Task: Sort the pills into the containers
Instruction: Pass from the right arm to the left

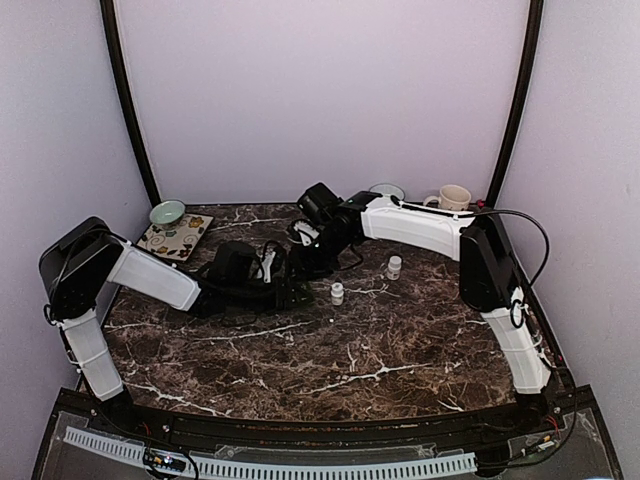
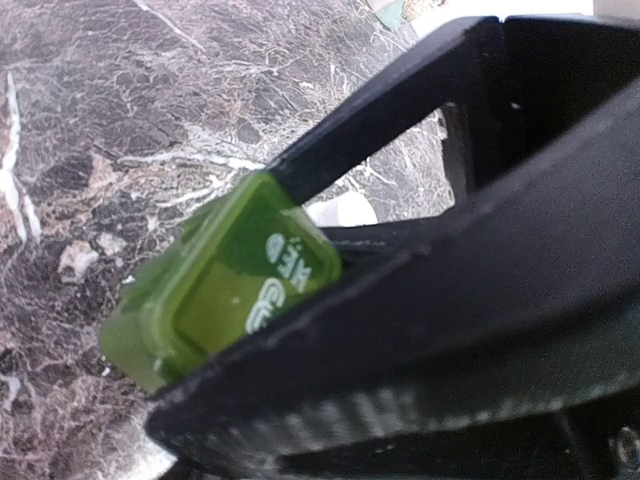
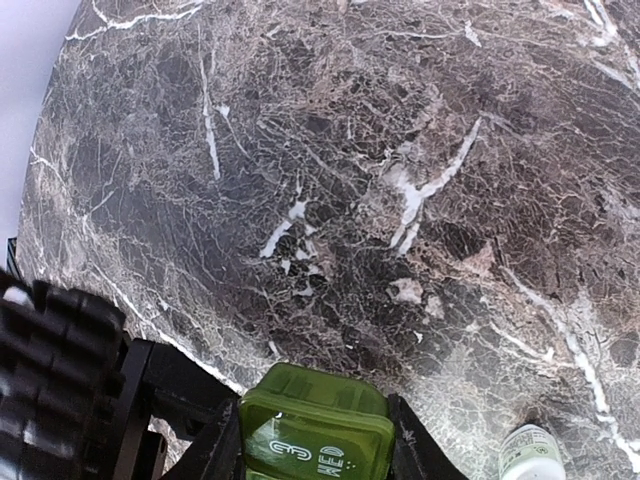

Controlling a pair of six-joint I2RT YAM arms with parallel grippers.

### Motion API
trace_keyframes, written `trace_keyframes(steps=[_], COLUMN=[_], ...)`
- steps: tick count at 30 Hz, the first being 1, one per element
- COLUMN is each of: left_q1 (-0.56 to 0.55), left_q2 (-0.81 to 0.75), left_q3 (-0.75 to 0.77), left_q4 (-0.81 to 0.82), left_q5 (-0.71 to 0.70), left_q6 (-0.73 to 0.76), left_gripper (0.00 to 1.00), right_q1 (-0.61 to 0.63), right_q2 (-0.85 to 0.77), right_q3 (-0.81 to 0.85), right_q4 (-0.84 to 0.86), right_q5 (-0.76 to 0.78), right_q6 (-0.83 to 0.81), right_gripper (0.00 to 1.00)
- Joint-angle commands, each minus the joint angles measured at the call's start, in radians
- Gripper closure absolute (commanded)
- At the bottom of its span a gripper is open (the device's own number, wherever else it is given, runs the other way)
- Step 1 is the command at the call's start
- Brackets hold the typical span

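Observation:
A translucent green pill box with white lettering on its lid shows in the left wrist view [image 2: 230, 290] and the right wrist view [image 3: 318, 435]. My left gripper [image 2: 220, 292] is closing on it, one black finger above and one below. My right gripper [image 3: 315, 445] grips it, a finger on each side, a little above the marble. In the top view the left gripper [image 1: 283, 288] and right gripper [image 1: 305, 255] meet at the table's middle, and the box is hidden between them. No loose pills show.
Two small white bottles [image 1: 337, 292] [image 1: 394, 267] stand right of the grippers; one shows in the right wrist view [image 3: 530, 455]. A patterned tile [image 1: 175, 237] and a green bowl [image 1: 167, 212] sit at the back left, a mug [image 1: 455, 197] and a bowl [image 1: 387, 190] at the back right.

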Motion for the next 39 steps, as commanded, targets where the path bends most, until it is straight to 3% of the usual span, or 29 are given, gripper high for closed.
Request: trace_keyframes(steps=[1, 11, 17, 30, 39], left_q1=[0.005, 0.006, 0.006, 0.006, 0.006], left_q2=[-0.047, -0.061, -0.086, -0.137, -0.159], left_q3=[0.007, -0.019, -0.024, -0.021, -0.009], left_q4=[-0.022, 0.020, 0.029, -0.076, -0.166], left_q5=[-0.004, 0.020, 0.041, 0.010, -0.038], left_q6=[0.014, -0.004, -0.011, -0.002, 0.006], left_gripper=[0.52, 0.66, 0.72, 0.73, 0.74], right_q1=[0.004, 0.005, 0.006, 0.004, 0.004], right_q2=[-0.060, -0.077, -0.085, -0.152, -0.185], right_q3=[-0.014, -0.031, -0.047, -0.132, -0.169], right_q4=[0.038, 0.052, 0.064, 0.133, 0.150], right_q5=[-0.016, -0.022, -0.012, -0.024, -0.021], right_q6=[0.011, 0.014, 0.013, 0.027, 0.031], right_gripper=[0.87, 0.87, 0.75, 0.58, 0.54])
